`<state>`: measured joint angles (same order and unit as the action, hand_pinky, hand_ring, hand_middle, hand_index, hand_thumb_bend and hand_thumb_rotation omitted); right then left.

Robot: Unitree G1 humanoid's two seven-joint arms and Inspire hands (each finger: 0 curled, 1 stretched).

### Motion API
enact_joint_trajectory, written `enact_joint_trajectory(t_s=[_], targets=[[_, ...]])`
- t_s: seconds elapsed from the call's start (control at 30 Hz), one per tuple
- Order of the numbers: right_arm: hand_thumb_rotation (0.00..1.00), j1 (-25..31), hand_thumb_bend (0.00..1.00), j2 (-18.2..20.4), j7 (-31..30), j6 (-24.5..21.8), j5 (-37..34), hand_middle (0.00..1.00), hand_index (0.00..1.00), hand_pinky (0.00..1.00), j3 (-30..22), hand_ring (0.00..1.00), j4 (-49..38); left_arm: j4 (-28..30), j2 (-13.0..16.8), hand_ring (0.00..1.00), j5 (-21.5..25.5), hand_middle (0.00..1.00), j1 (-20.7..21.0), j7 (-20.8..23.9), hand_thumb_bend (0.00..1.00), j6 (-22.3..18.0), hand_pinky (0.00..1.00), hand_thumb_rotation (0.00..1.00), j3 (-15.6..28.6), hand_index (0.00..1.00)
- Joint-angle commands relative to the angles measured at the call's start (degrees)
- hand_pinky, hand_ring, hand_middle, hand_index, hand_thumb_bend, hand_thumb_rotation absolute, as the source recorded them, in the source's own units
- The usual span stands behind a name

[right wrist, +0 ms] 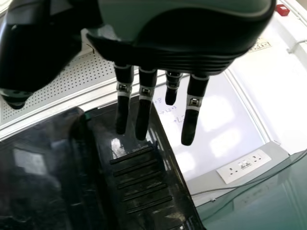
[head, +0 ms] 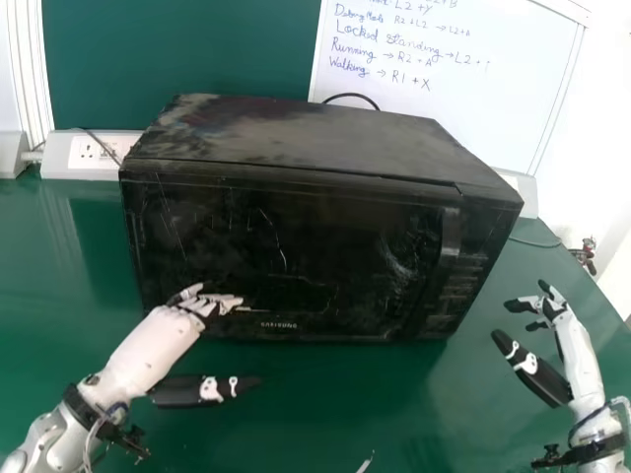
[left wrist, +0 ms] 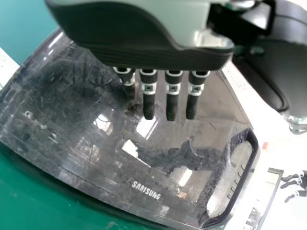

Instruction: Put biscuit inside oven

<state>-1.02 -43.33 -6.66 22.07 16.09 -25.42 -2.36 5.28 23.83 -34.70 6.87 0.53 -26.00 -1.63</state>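
The black oven [head: 296, 246] stands on the green table with its door closed; its handle [head: 450, 236] is at the door's right side. My left hand [head: 202, 304] is before the lower left of the door, fingers extended, thumb apart. In the left wrist view the left hand [left wrist: 160, 96] has straight fingers over the door glass [left wrist: 158, 158]; whether they touch it I cannot tell. To the right of the oven, my right hand [head: 537, 345] is held open and empty. The right wrist view has the right hand [right wrist: 144, 105] with its fingers relaxed, near the oven's button side [right wrist: 139, 177].
Wall sockets [head: 94, 151] sit behind the oven at left, and a whiteboard [head: 444, 79] stands behind it. A cable [head: 537, 242] lies on the table [head: 325, 404] at right. A small pale pointed thing [head: 366, 463] is at the near edge.
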Motion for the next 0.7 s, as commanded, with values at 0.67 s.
enact_joint_trajectory(t_s=[0.67], targets=[[0.00,-0.02,1.00,-0.64,-0.54,1.78,-1.83,0.68,0.70,0.54,-0.16,0.63,1.19,-4.71,1.26,0.91,3.24,0.93,5.21,-3.49,0.79,2.66,0.94,1.00,-2.54,0.93]])
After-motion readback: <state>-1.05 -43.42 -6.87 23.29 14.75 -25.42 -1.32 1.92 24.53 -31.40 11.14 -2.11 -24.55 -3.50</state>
